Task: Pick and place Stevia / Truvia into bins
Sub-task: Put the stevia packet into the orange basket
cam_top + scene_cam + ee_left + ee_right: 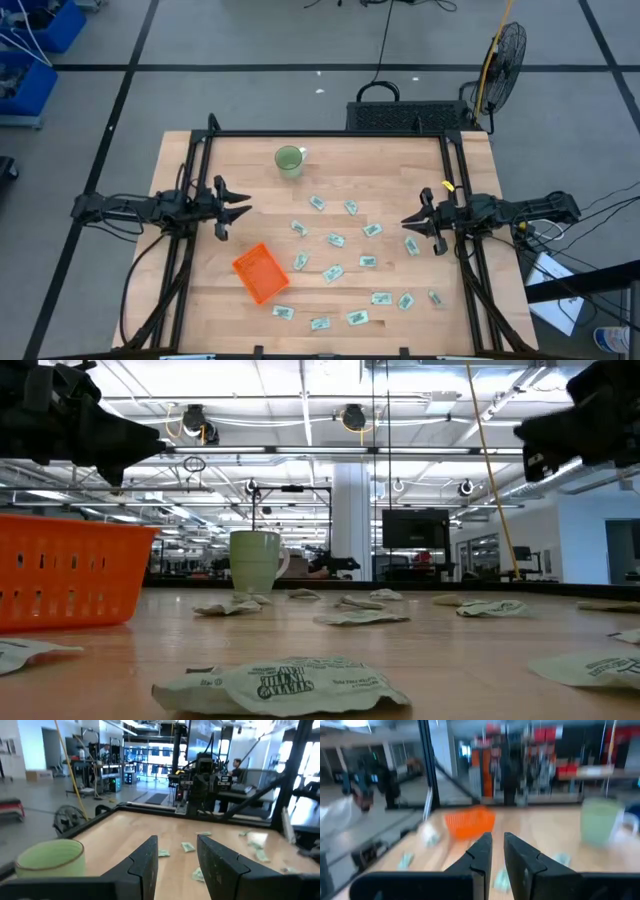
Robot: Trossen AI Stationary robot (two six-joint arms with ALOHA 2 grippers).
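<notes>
Many pale green and white sachets (pixel 335 240) lie flat and scattered over the wooden table; they also show in the low view (pixel 285 688) and the left wrist view (pixel 188 847). The orange tray (pixel 261 272) stands at the near left and looks empty from above. My left gripper (pixel 240 210) hovers open at the table's left side, above the wood and level, pointing toward the right. My right gripper (pixel 405 222) hovers at the right side, pointing toward the left, with a narrow gap between its fingers (pixel 498 855). Neither holds anything.
A round light-green cup (pixel 289 160) stands at the far middle of the table and also shows in the low view (pixel 255 560). A dark frame (pixel 330 135) runs along the far, left and right edges. A fan (pixel 505 50) stands beyond the far right corner.
</notes>
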